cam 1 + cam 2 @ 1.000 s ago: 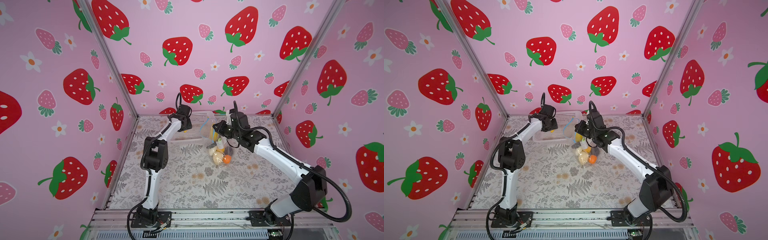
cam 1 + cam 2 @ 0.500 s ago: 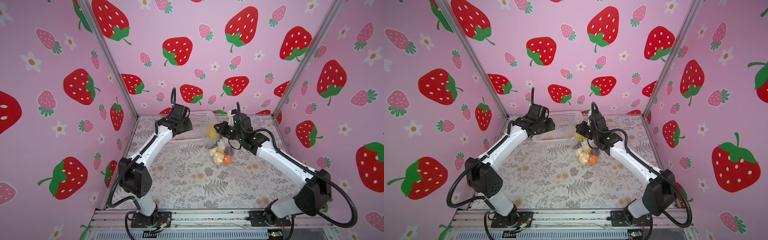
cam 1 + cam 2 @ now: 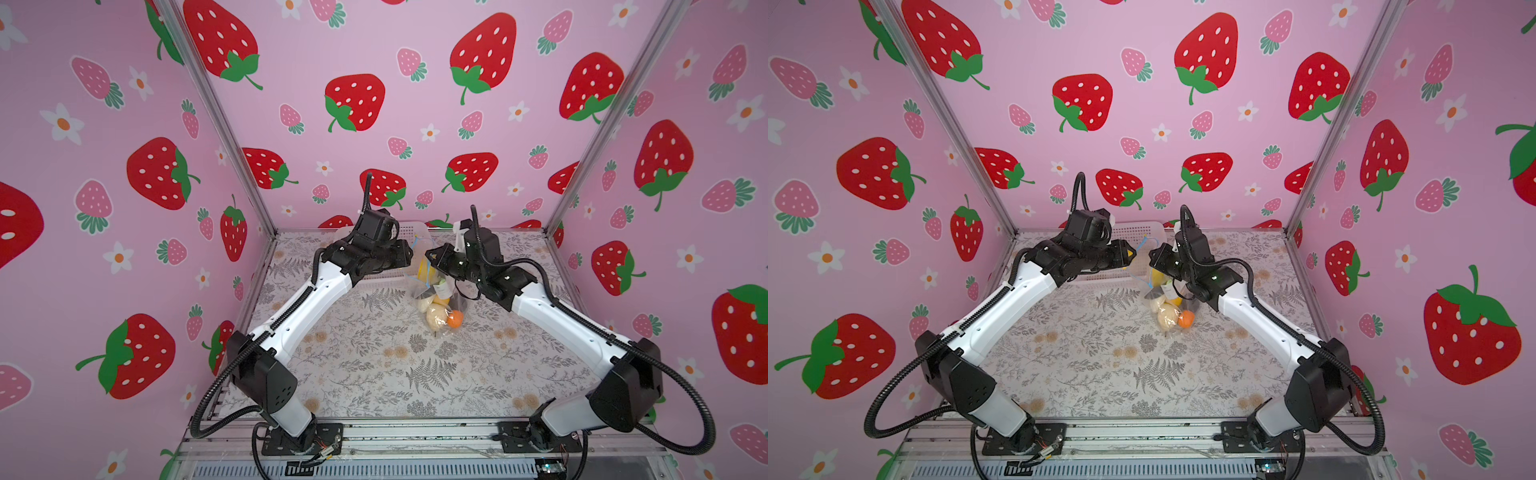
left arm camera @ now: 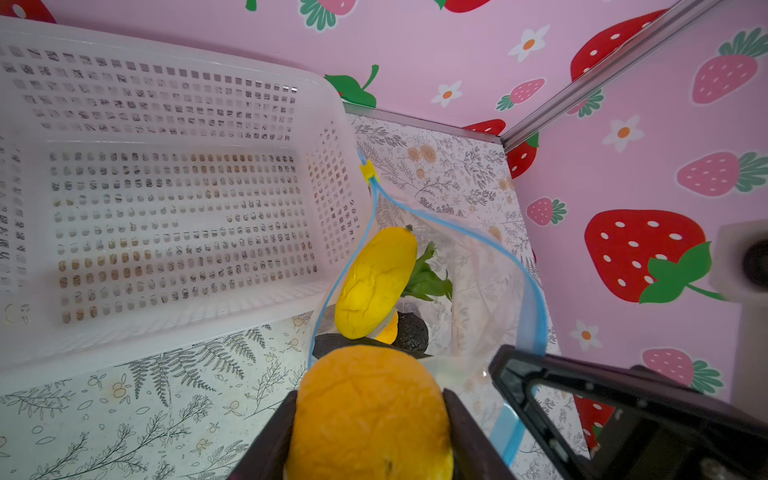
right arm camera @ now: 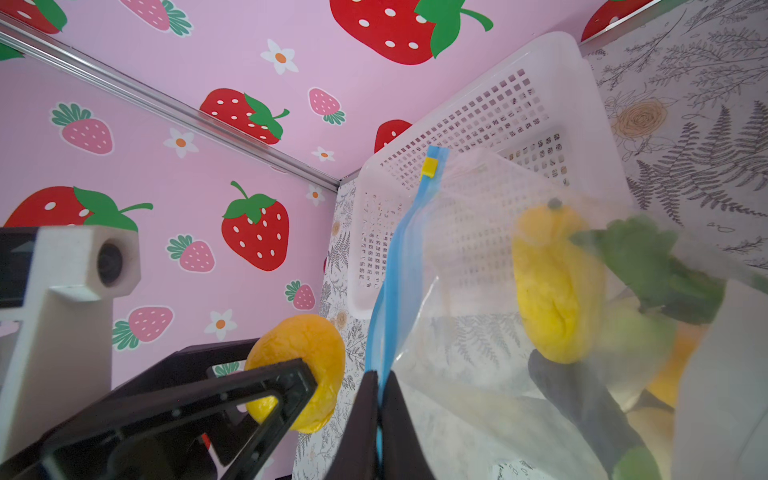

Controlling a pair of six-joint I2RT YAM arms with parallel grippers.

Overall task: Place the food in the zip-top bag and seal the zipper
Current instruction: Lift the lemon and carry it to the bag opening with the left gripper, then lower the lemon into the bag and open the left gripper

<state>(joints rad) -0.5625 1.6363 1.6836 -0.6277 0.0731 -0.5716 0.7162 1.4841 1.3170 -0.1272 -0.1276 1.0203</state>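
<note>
Left pincer (image 4: 370, 403) grips an orange (image 4: 365, 374) between its two fingers, just outside the open mouth of the bag (image 4: 478, 257). Right pincer (image 5: 379, 379), pressed tight, pinches one lip of the blue zipper (image 5: 395, 257) and holds it up. The clear bag hangs open, its lower end apparently resting on the desk (image 3: 374, 353), close beside a white basket (image 4: 332, 108). Inside the bag are a yellow piece (image 4: 374, 282), green leaves (image 4: 428, 278) and dark pieces (image 4: 411, 332). The yellow slider (image 4: 367, 170) sits at the far end of the zipper, where the two lips meet. No food shows in the basket, so this orange is probably the last piece to go in. To do it well, the orange should travel over the near lip and down between the two blue edges. It should be let go only once it is below them, beside the yellow piece. The raised lip needs to stay high and taut, or the mouth may sag shut. Bumping the near lip could fold it inward and block the way.
</note>
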